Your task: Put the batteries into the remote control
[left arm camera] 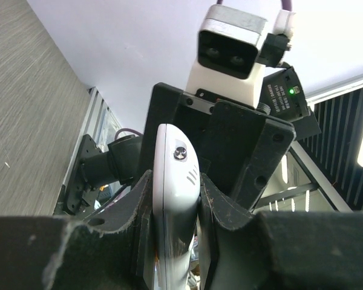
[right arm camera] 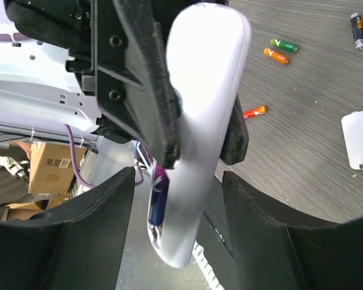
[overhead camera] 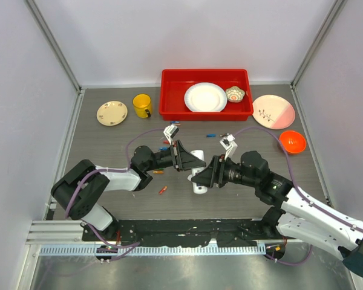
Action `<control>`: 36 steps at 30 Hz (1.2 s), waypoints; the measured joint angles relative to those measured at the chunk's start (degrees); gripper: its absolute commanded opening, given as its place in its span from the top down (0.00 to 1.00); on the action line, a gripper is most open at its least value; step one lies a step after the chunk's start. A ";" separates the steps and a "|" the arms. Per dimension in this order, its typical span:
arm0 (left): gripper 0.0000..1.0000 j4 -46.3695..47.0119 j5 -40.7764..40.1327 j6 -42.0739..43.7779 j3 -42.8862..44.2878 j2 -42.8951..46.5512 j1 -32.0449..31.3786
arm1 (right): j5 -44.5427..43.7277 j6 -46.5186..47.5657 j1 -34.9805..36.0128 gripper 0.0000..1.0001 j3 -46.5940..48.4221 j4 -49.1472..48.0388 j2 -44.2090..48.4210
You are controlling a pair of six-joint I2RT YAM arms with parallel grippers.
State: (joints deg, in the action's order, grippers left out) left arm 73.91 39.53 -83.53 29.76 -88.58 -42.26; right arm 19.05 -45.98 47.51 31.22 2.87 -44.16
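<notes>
The white remote control (overhead camera: 199,187) is held off the table between the two arms. My left gripper (overhead camera: 187,160) is shut on it, and its jaws press both sides of the remote control (left arm camera: 172,199) in the left wrist view. My right gripper (right arm camera: 178,175) is open, with a finger on either side of the remote control (right arm camera: 202,103) and not touching it. A purple-blue battery (right arm camera: 158,196) sits in the handset's open back. Loose batteries lie on the table: green (right arm camera: 284,45), orange (right arm camera: 276,55), red (right arm camera: 254,112), black (right arm camera: 357,30). The white back cover (right arm camera: 358,140) lies flat nearby.
A red bin (overhead camera: 169,90) at the back holds a white plate (overhead camera: 204,96) and a small bowl (overhead camera: 235,93). A yellow mug (overhead camera: 142,106) and a cream plate (overhead camera: 112,112) stand to its left. A pink-white plate (overhead camera: 273,111) and an orange bowl (overhead camera: 292,141) are to its right.
</notes>
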 measured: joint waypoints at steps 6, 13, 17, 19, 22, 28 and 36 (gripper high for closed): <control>1.00 -0.02 -0.02 0.20 0.00 0.00 0.00 | -1.20 2.93 -0.50 0.37 3.69 5.77 2.78; 1.00 0.00 -0.04 0.31 0.00 0.00 0.00 | -2.29 4.79 -0.87 0.40 4.22 10.16 4.81; 1.00 0.00 -0.31 0.44 -0.17 0.00 0.00 | -2.93 5.33 -0.87 0.41 4.22 12.00 4.81; 1.00 0.00 -0.46 0.46 -0.28 0.00 0.00 | -3.15 5.40 -0.87 0.41 4.22 12.61 4.81; 1.00 0.00 -0.46 0.46 -0.37 0.00 0.00 | -3.67 5.44 -0.90 0.42 4.22 12.96 4.81; 1.00 0.00 -0.46 0.48 -0.46 0.00 0.00 | -4.94 5.55 -1.22 0.43 4.20 13.09 4.81; 1.00 -0.07 -0.44 0.96 -0.57 0.00 0.00 | -5.03 5.38 -1.25 0.44 3.85 12.94 4.33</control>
State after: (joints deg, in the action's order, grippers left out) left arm 73.84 39.09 -82.56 29.19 -88.58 -42.26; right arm 14.02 -40.60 46.26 35.07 15.81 -39.83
